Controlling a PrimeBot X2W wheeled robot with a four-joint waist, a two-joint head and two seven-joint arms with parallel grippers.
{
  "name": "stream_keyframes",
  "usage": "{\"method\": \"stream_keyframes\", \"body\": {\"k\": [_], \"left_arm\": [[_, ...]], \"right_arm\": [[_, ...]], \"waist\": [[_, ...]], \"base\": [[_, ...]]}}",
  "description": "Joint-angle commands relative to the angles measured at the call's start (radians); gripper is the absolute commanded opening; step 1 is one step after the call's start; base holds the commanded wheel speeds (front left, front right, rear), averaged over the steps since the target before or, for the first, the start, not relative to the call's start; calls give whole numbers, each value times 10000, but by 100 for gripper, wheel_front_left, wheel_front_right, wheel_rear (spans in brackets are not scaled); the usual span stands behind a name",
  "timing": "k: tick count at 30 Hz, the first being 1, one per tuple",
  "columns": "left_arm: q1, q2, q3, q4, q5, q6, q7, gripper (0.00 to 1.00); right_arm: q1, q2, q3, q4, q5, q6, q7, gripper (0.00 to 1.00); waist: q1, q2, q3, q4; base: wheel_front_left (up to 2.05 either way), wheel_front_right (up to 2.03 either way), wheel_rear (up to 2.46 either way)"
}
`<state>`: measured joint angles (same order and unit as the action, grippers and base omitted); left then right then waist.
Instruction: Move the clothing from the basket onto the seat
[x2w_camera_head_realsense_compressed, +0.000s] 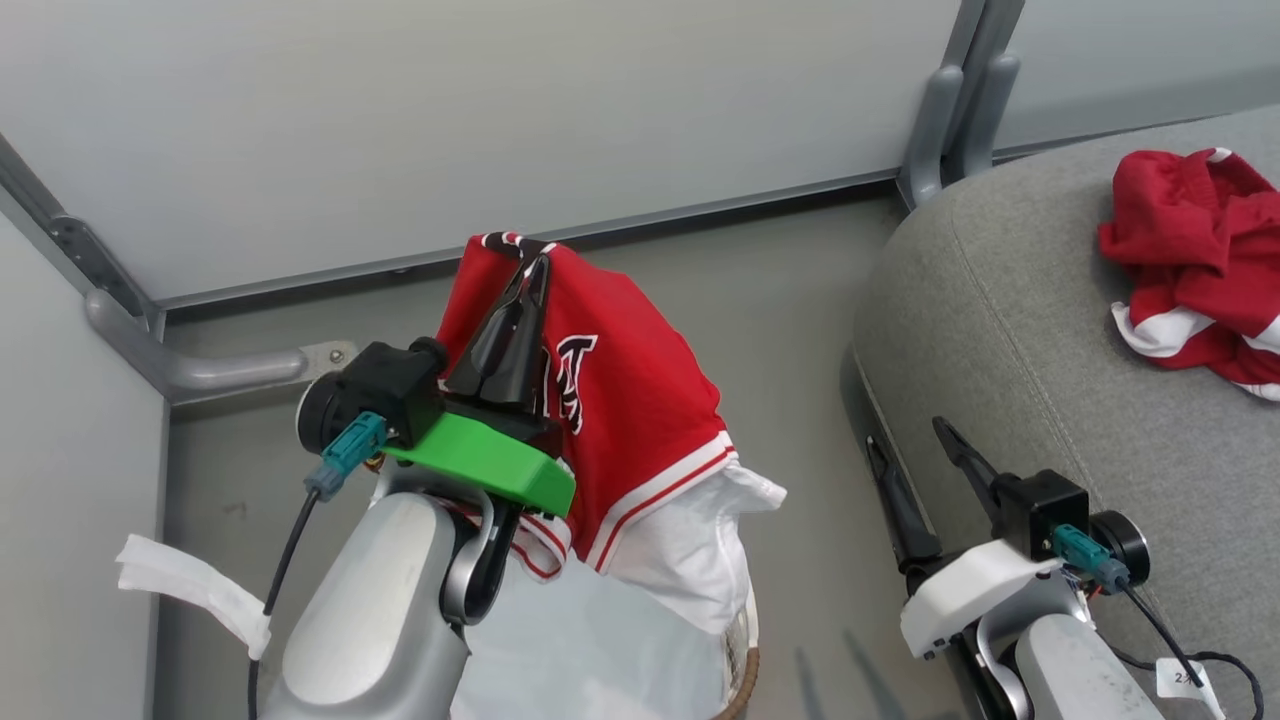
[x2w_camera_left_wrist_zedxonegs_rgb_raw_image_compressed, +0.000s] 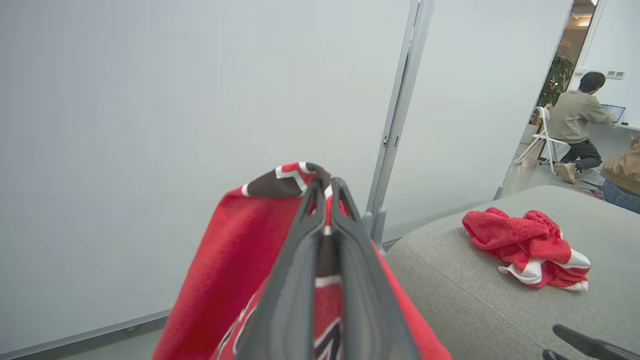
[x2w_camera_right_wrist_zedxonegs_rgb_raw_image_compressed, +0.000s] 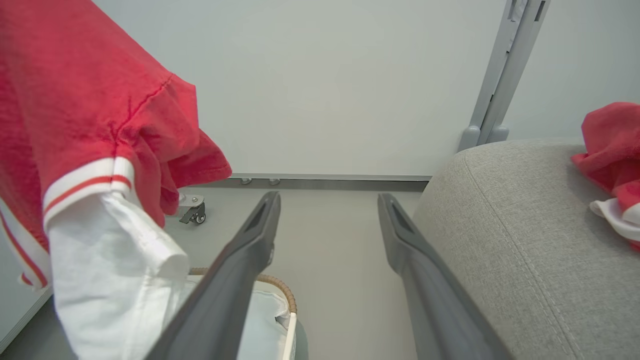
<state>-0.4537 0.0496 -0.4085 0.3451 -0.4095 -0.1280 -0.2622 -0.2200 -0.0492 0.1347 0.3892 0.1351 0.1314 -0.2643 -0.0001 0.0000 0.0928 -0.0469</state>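
1. Left gripper (x2w_camera_head_realsense_compressed: 538, 268): jaws pinched shut on a fold of the jersey (x2w_camera_head_realsense_compressed: 640, 400). It hangs above the basket (x2w_camera_head_realsense_compressed: 745, 682), with the cloth draping down from the tips.
2. Right gripper (x2w_camera_head_realsense_compressed: 908, 436): jaws spread and holding nothing, just beside the seat (x2w_camera_head_realsense_compressed: 1020, 330) at its front edge.
3. A second jersey (x2w_camera_head_realsense_compressed: 1195, 260) lies crumpled on the seat, back from that edge.
4. Handling: the jersey looks light, limp and not fragile. It will likely sag and swing, so a pinch on a bunched fold should hold it. Gripped at the top, its hem trails lowest.
5. The white cloth below the striped band is part of the held clothing; the liner stays in the basket.
6. Room: bare floor lies between basket and seat. The seat's rounded edge is what the trailing hem must clear. There is open cushion between that edge and the second jersey. Wall panels stand close behind.
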Motion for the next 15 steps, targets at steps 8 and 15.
{"method": "stream_keyframes", "body": {"k": [8,15], "left_arm": [[77,32,83,-441,216,-34,-37,0],[150,34,-59,-633,-7,-34,-37,0]], "right_arm": [[587,-45,86,119,12,-14,-2,100],[335,-47,1535,-732,80,-14,-2,100]], "waist": [[1,0,-648,258],[1,0,-567,363]], "base": [[0,0,0],[0,0,0]]}}
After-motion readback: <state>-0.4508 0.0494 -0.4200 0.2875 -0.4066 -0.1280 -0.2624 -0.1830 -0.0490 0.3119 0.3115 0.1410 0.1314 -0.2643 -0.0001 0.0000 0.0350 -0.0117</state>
